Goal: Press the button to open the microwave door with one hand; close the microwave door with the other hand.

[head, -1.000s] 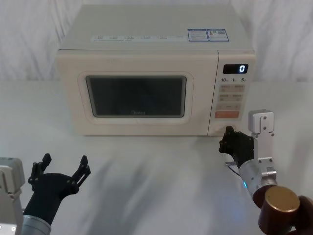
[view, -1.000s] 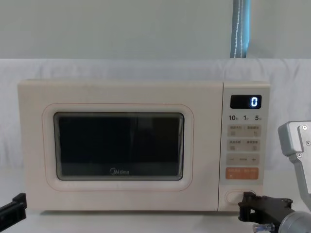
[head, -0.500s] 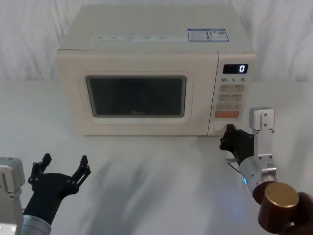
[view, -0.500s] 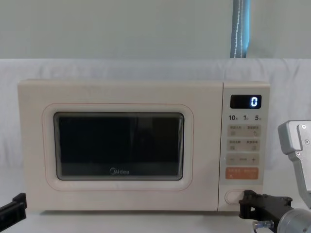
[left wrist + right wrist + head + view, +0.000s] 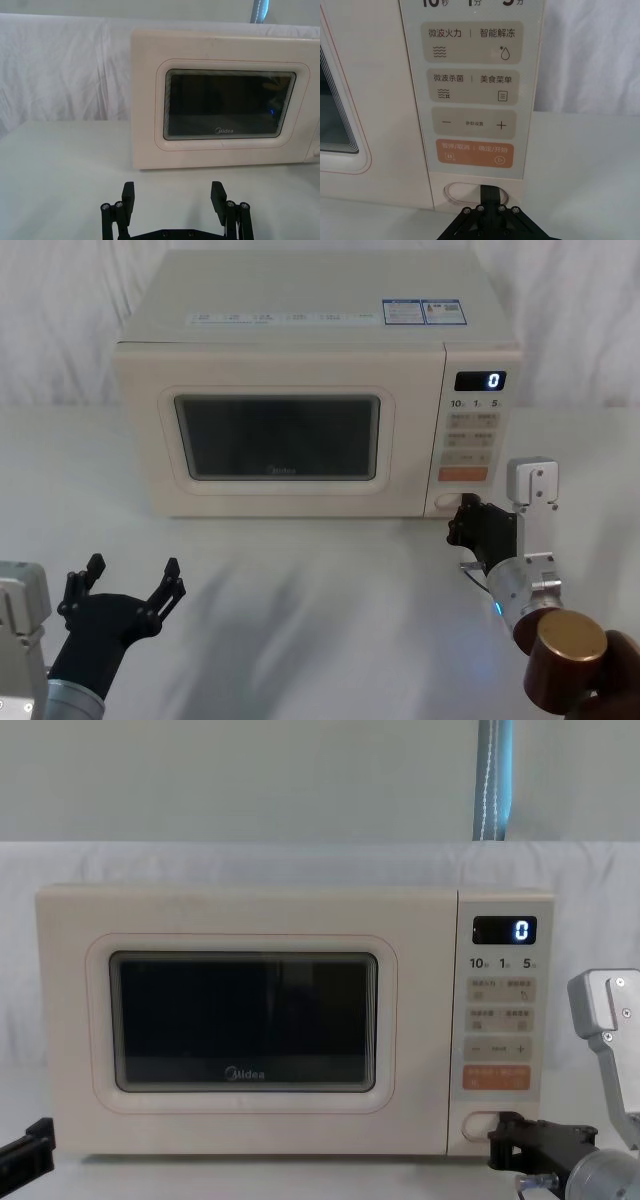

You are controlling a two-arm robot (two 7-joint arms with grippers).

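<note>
While the left gripper (image 5: pixel 125 590) idles spread open near the robot, the right gripper (image 5: pixel 490 192), fingers pinched together, touches the button (image 5: pixel 462 192) below the orange key (image 5: pixel 474 154) on the Midea microwave (image 5: pixel 250 920), display (image 5: pixel 504 930) reading 0.

A: What is the right gripper (image 5: pixel 491 189) doing?
B: Fingers together, tip against the cream button (image 5: pixel 462 192) at the panel's foot.
A: Above it?
B: The orange key (image 5: pixel 474 154), then cream keys (image 5: pixel 472 49); the door (image 5: pixel 367 100) alongside.
</note>
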